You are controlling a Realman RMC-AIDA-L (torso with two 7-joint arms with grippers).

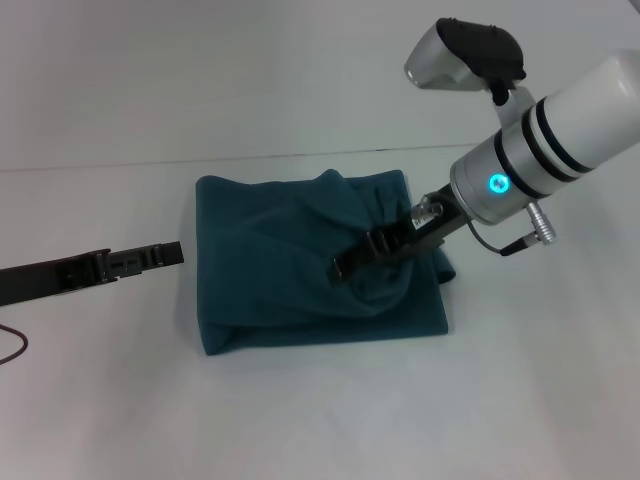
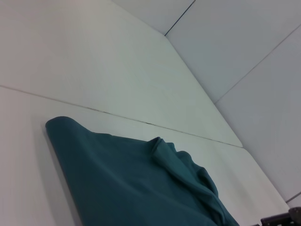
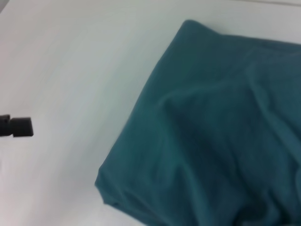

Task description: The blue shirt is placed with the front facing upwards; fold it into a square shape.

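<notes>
A bare white table (image 1: 320,420) fills the frame, with a pale wall behind. The blue shirt (image 1: 280,290) lies at its centre, already folded into a rough, rumpled square showing only plain fabric. The right gripper (image 1: 345,268) reaches down from the upper right onto the bundle's middle, seemingly to press or tuck the bunched top layer; whether its fingers are clenched I cannot tell. The left gripper (image 1: 172,254) waits at the left, just beside the shirt's edge, grip unclear.

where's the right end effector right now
In the head view the right end effector is over the middle of the folded blue shirt, at a bunched ridge of fabric. The left end effector sits just off the shirt's left edge.
</notes>
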